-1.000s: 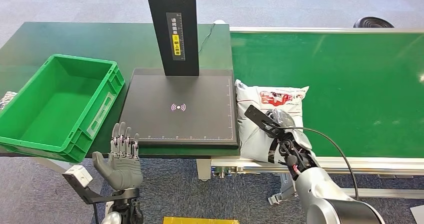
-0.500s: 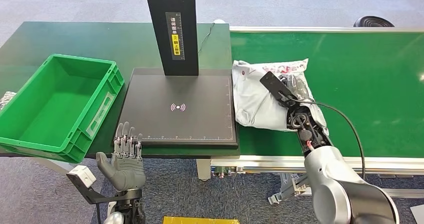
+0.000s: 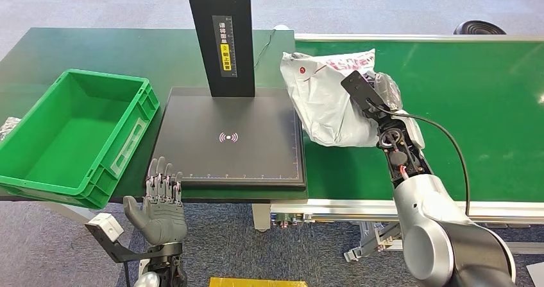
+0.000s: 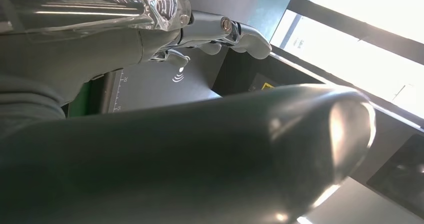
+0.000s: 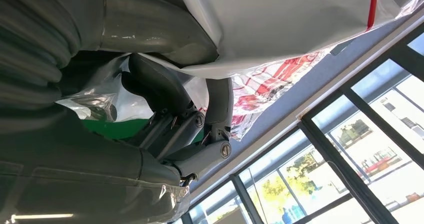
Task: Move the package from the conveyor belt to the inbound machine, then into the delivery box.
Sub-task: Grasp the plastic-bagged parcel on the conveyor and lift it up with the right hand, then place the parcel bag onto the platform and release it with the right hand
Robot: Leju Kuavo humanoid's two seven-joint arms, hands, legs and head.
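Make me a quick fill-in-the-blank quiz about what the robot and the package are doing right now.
1. The right robot hand holds the white ____.
2. The crate left of the inbound machine is ____ in color.
3. The left robot hand holds ____.

Missing words: package; green; nothing

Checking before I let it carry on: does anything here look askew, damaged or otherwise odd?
Nothing stands out. The right hand holds the crumpled white package lifted over the conveyor belt, beside the scanner pad. The green crate sits empty and the left hand is open.
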